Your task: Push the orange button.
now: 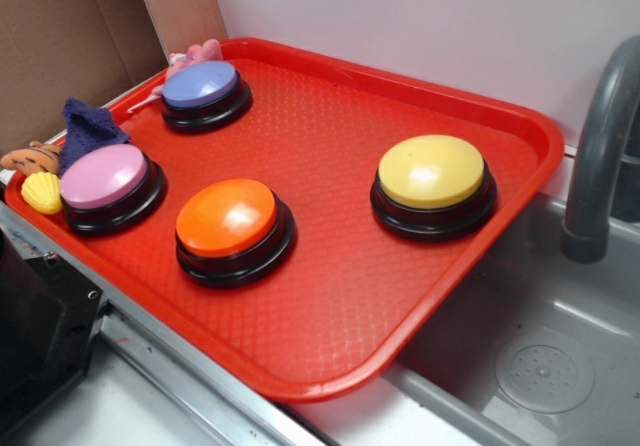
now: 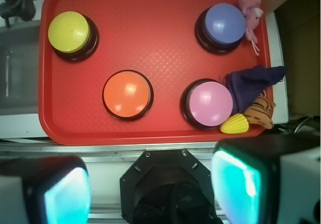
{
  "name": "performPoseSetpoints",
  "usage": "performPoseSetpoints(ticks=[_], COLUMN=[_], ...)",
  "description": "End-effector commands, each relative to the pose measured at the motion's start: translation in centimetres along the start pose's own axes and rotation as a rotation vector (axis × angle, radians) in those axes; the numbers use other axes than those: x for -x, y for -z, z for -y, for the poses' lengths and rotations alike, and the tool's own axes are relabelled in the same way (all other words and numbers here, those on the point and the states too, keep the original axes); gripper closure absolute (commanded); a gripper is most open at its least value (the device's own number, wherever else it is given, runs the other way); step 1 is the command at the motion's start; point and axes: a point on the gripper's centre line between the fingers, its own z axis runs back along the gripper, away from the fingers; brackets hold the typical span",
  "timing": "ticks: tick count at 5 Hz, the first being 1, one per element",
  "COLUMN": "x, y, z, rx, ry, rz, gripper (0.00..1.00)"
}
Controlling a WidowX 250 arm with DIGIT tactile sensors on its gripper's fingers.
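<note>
The orange button, a glossy orange dome on a black base, sits on the red tray near its front edge. In the wrist view my gripper hangs high above the robot's black base, short of the tray's front edge. Its two fingers stand wide apart with nothing between them. The orange button lies ahead of the gripper and slightly left. The exterior view does not show the gripper.
On the same tray are a yellow button, a pink button and a purple button. Small toys and a dark cloth crowd the pink button's side. A sink with a faucet borders the tray.
</note>
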Motion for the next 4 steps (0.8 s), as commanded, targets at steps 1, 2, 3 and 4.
performPoseSetpoints(ticks=[1,2,3,4], x=[0.0,-2.7,-4.3,-4.8], y=[0.0,5.4,9.6,13.8], z=[0.0,3.8,6.5,6.2], rx=[0.000,0.011,-0.045,-0.023], ry=[0.000,0.200,0.357,0.411], rz=[0.000,-0.041,-0.036,-0.002], gripper=[0.00,0.00,0.00,0.00])
